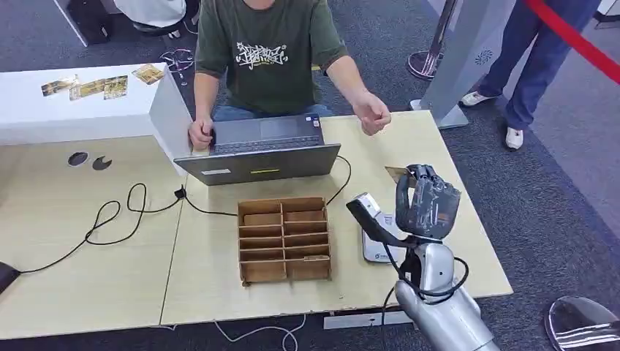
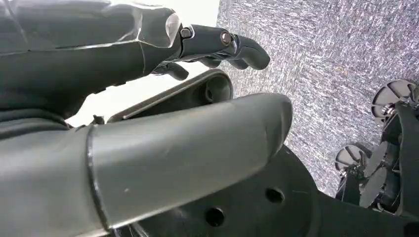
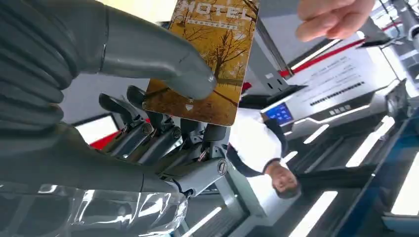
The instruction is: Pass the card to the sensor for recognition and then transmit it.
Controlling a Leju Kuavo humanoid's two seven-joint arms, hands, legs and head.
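Note:
My right hand (image 1: 430, 202) is raised above the table's right side and pinches a hotel card (image 1: 397, 174) between thumb and fingers. The right wrist view shows that card (image 3: 212, 59) close up, golden with autumn trees, under my thumb (image 3: 163, 59). Below my hand lies the white card sensor (image 1: 378, 247) on the table. A person's hand (image 1: 373, 115) hovers just beyond the card, also seen as a person's hand (image 3: 331, 17) near the card's far end. My left hand (image 2: 163, 113) hangs over carpet with its fingers apart and nothing in them.
A wooden divided box (image 1: 284, 238) stands at the table's middle. A laptop (image 1: 259, 150) sits behind it, with the seated person's other hand on it. A black cable (image 1: 117, 216) loops across the left. Several cards (image 1: 95, 86) lie on a white box at back left.

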